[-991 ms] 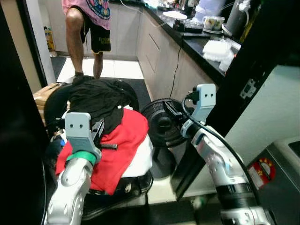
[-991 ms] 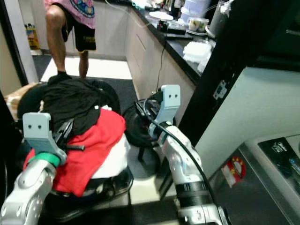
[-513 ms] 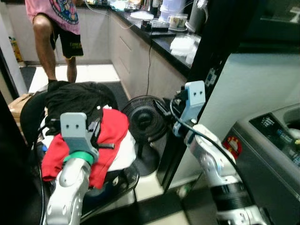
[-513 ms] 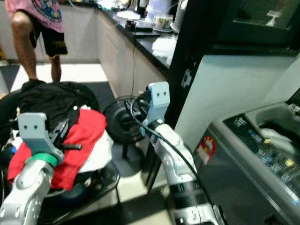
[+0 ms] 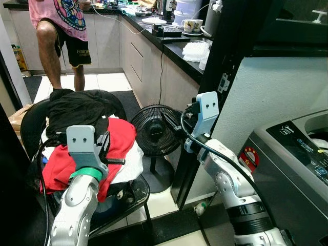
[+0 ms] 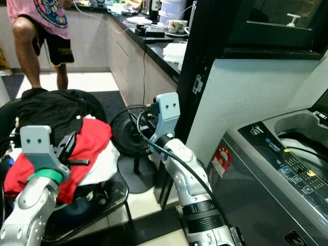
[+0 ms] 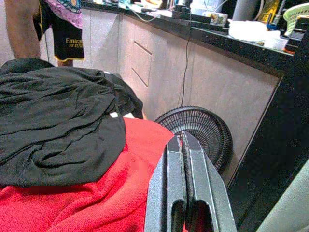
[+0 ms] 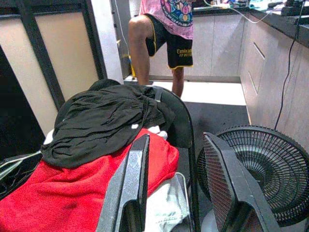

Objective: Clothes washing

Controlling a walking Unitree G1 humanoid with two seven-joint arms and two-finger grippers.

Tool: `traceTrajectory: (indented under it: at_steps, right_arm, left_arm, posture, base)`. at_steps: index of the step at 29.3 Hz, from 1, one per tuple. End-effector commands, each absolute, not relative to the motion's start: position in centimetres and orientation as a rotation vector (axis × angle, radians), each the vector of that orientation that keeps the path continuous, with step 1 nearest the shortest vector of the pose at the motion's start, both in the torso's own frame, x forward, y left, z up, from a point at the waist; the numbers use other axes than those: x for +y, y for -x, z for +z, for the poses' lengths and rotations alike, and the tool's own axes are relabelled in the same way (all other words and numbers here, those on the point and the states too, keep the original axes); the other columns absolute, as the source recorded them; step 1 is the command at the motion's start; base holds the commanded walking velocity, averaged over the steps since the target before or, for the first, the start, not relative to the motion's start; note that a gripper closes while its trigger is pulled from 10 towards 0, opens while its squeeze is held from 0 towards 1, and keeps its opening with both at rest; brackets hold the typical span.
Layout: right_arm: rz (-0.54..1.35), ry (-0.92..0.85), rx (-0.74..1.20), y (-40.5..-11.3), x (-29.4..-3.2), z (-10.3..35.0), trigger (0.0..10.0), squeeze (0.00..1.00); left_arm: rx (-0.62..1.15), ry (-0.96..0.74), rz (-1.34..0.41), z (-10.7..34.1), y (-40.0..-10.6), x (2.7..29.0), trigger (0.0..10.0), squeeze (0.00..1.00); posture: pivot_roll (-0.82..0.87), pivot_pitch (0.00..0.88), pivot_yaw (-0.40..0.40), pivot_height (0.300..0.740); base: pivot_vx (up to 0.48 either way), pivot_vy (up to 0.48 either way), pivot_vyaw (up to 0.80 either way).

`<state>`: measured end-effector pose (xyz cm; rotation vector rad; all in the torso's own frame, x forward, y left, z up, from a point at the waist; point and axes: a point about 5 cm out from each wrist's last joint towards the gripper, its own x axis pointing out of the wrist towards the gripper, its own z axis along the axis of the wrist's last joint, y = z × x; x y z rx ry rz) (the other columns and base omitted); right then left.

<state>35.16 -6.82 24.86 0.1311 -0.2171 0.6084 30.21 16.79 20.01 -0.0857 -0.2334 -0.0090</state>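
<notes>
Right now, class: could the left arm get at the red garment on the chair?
Probably yes. The left gripper hangs just over the red garment with jaws shut, and nothing lies between; the black garment sits farther back.

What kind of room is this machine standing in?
Probably a home kitchen with a laundry corner: a black countertop crowded with cups and containers over beige cabinets, a grey top-loading washing machine, and a black chair piled with red and black clothes.

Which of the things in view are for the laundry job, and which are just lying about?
For the job: red garment, black garment, washing machine, left claw, right claw.
Lying about: floor fan, mugs, counter.
</notes>
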Motion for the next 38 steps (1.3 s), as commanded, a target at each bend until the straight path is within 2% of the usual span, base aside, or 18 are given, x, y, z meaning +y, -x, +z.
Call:
traceTrajectory:
  at_steps: [1, 10, 18, 28, 38]
  right_arm:
    - [0.600, -0.126, -0.202, -35.3, -7.2, 24.5, 10.0, 0.00]
    - [0.603, -0.086, -0.192, -35.1, -7.0, 23.9, 10.0, 0.00]
    - [0.600, -0.079, -0.194, -35.0, -7.2, 23.8, 10.0, 0.00]
    - [0.540, -0.091, -0.188, -35.1, -8.0, 23.6, 10.0, 0.00]
    - [0.529, -0.078, -0.195, -35.1, -8.4, 23.7, 10.0, 0.00]
  left_arm:
    - [-0.229, 0.081, -0.009, 19.7, -30.2, 16.6, 10.0, 0.00]
    - [-0.203, 0.017, 0.000, 19.3, -30.5, 16.0, 10.0, 0.00]
    - [-0.225, 0.055, -0.005, 19.5, -30.4, 16.2, 10.0, 0.00]
    - [-0.261, 0.036, -0.025, 20.0, -30.6, 15.4, 10.0, 0.00]
    - [-0.289, 0.061, -0.045, 20.7, -31.0, 15.2, 10.0, 0.00]
  posture:
    - [0.02, 0.013, -0.076, 0.740]
    - [0.00, 0.033, -0.058, 0.740]
    - [-0.01, 0.040, -0.051, 0.740]
    - [-0.01, 0.035, -0.042, 0.740]
    - [-0.01, 0.027, -0.035, 0.740]
  base:
    - [0.000, 0.000, 0.00]
    - [0.000, 0.000, 0.71]
    - [0.000, 0.000, 0.80]
    - [0.000, 0.000, 0.00]
    - [0.344, 0.000, 0.00]
